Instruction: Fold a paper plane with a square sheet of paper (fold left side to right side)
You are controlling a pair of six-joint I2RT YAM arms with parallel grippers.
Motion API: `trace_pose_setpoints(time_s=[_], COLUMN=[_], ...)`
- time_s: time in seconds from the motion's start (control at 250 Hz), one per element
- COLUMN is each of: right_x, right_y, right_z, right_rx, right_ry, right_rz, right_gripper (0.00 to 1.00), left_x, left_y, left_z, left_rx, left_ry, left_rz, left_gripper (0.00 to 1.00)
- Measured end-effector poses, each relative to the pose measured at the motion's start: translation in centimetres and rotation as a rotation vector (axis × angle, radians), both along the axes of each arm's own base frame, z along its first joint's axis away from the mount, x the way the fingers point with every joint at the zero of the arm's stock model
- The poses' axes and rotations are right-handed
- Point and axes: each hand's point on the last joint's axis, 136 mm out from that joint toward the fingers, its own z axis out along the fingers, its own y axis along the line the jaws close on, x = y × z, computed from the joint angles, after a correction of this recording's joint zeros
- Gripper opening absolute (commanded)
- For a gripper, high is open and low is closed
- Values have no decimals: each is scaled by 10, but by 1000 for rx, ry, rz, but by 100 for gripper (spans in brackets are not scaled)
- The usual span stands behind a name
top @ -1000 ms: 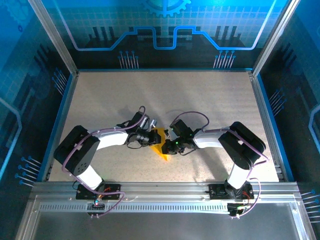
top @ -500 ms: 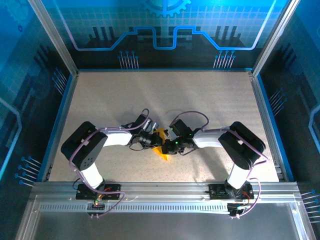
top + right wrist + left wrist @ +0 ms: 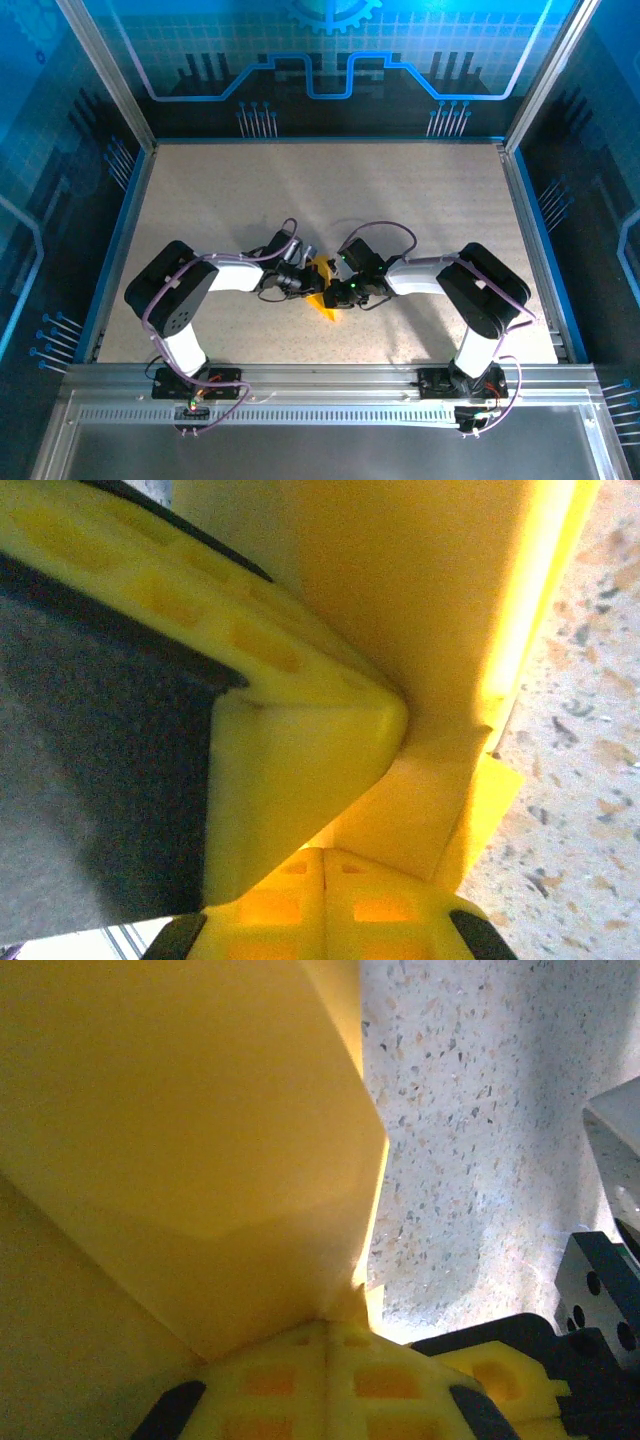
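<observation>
Meeting over the middle of the worktop, the left gripper and the right gripper come in low from opposite sides with the paper plane caught between them. From above, the paper is a narrow yellow-orange wedge, its point aimed toward the arm bases and sticking out from between the grippers.

In the left wrist view, the left gripper's two yellow pads meet along a seam. A creased flap of the paper plane runs down into that seam, so I take it to be pinching the paper. The right wrist view is much the same: the right gripper's pads are pressed together, with folded layers of paper rising from them. A second padded finger, probably the left arm's, lies right against the paper.

Holding from both sides makes sense to me. Paper this thin would slide or spring open under one grip, so one side likely anchors the crease while the other works the flap across.
</observation>
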Motion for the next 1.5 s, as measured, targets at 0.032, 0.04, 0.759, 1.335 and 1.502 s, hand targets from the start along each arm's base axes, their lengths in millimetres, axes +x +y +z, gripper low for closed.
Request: trace_pose_setpoints(time_s=[0.032,0.04,0.759,1.335,1.502], right_x=[0,0,-1,-3,-5], right_y=[0,0,2,0,-2], right_z=[0,0,0,2,3], right_rx=[0,0,11,16,10], right_ry=[-1,-1,0,-2,5], right_rz=[1,1,9,3,-3], right_gripper=[0,0,0,0,0], left_x=[1,1,73,90,55], left_y=[1,1,47,93,61], left_z=[0,0,1,45,58], left_rx=[-7,-8,-13,85,29], left_ry=[3,5,10,-194,-227], left_rz=[-1,-1,61,168,86], left_gripper=[5,5,5,2,2])
